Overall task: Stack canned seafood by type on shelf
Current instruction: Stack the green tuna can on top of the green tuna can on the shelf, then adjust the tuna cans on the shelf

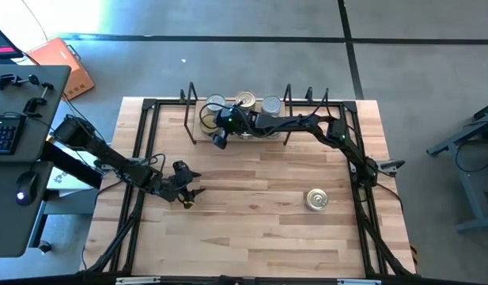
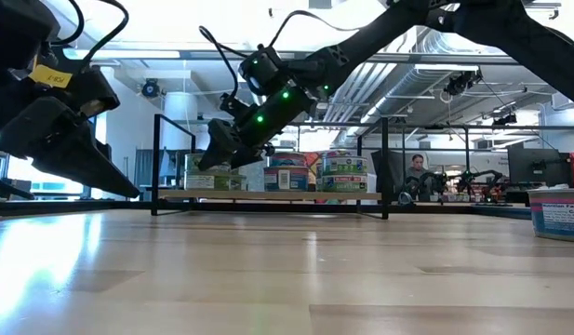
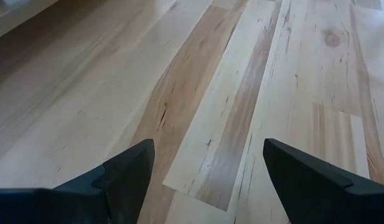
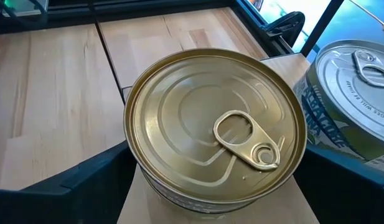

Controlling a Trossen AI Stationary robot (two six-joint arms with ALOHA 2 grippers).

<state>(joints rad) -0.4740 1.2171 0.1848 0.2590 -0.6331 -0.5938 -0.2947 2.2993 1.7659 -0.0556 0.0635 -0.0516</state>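
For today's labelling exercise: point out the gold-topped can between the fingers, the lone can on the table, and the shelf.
gold-topped can (image 4: 213, 124), right wrist view, lid centre.
lone can (image 1: 317, 199), high view, top.
shelf (image 2: 268, 196), low view, board's front edge.

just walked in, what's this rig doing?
Stacking seafood tins on the shelf. The right gripper is at the shelf, fingers open on either side of a gold-top tin, with a silver-top tin beside it. The left gripper hangs open and empty over bare table. One more tin waits on the table.
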